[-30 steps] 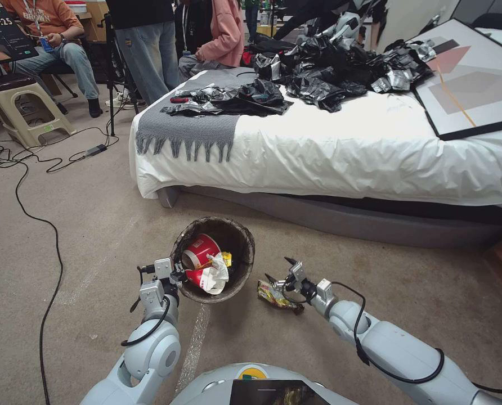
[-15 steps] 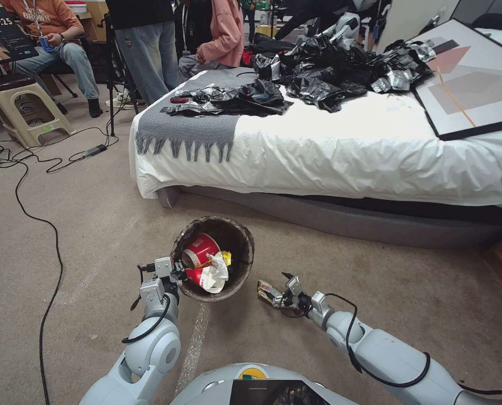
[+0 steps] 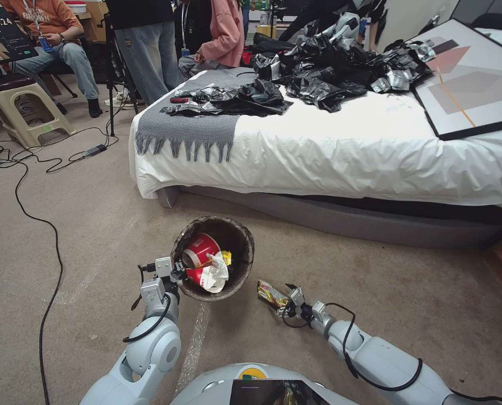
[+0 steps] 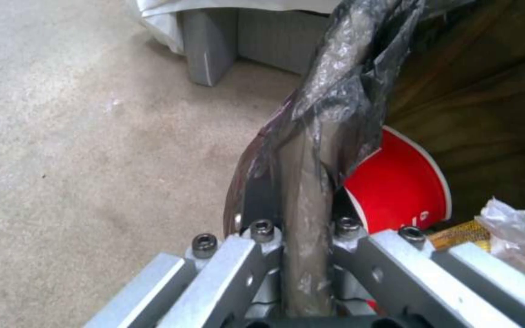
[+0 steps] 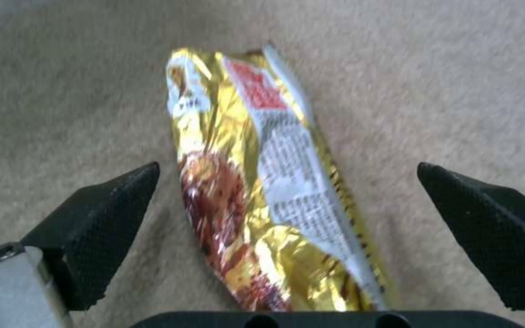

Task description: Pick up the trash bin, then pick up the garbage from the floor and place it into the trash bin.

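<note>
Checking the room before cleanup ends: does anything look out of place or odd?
A gold foil wrapper lies on the carpet beside the trash bin, between the right gripper's open fingers. The left gripper is clamped on the bin's rim. Crumpled black bags are strewn over the bed.

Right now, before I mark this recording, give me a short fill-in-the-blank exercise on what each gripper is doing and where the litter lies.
1. The left gripper is shut on the ____ of the small round brown bin with a dark liner.
2. The right gripper is ____, its fingers either side of the gold foil snack wrapper.
3. That wrapper lies on the ____.
4. The red-and-white paper cups lie inside the ____.

Missing words: rim; open; carpet; bin
</note>
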Robot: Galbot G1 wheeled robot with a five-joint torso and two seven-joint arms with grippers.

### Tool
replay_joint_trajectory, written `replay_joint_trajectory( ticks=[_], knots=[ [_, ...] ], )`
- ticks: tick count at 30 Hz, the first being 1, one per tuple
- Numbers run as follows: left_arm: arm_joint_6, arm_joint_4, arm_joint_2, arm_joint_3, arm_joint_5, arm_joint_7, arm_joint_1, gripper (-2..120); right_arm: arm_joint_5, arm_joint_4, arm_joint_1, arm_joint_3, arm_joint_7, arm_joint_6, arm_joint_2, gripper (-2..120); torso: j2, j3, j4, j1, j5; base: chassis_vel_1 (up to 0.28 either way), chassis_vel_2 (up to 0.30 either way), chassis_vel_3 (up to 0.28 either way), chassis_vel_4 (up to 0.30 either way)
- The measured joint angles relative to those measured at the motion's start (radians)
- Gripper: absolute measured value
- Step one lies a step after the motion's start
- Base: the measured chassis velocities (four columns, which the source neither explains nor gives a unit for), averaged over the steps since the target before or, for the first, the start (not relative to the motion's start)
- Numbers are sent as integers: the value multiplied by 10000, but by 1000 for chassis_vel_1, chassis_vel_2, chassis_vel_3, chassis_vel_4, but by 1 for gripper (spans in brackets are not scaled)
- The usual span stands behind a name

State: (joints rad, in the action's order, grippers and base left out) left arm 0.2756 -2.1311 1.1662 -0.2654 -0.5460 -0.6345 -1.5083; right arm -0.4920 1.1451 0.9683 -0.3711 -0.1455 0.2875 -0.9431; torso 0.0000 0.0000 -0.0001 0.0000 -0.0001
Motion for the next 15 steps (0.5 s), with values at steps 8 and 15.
replay_joint_trajectory(
  ticks=[8,15],
  knots=[
    [-11,19,5,-3,-6,1,8,0,153,-404,18,18,-40,90,-240,100,0,0,1,0,1,0,0,0,0],
    [-14,19,-21,-18,-43,-4,46,0,481,-1148,31,40,-44,342,-706,100,0,0,1,0,1,0,0,0,0]
  ],
)
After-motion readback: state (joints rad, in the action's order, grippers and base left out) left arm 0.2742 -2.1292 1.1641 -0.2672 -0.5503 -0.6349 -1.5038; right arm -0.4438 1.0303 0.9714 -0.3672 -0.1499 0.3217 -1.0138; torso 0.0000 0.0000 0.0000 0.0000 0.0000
